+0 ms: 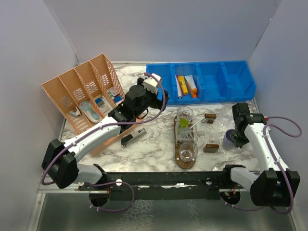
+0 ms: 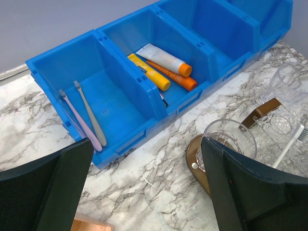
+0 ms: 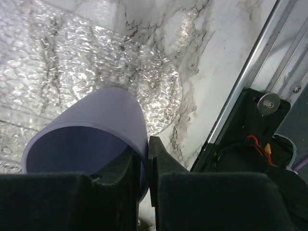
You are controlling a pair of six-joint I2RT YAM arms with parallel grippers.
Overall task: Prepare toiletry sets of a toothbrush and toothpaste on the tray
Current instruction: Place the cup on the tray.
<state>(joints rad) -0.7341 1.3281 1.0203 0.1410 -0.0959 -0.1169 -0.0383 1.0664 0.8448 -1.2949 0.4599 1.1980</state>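
The right gripper [image 3: 144, 147] is pinching the wall of a lavender cup [image 3: 91, 120] near the right edge of the table [image 1: 154, 149]. The left gripper [image 2: 144, 144] hangs spread wide before the blue bin [image 2: 120, 86] at the far edge. The tray [image 1: 185, 165] lies mid-table, carrying three clear tumblers [image 1: 185, 115], one holding a lime green tube [image 1: 184, 124].

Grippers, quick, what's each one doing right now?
Left gripper: open, holding nothing.
Right gripper: shut on the rim of the lavender cup.
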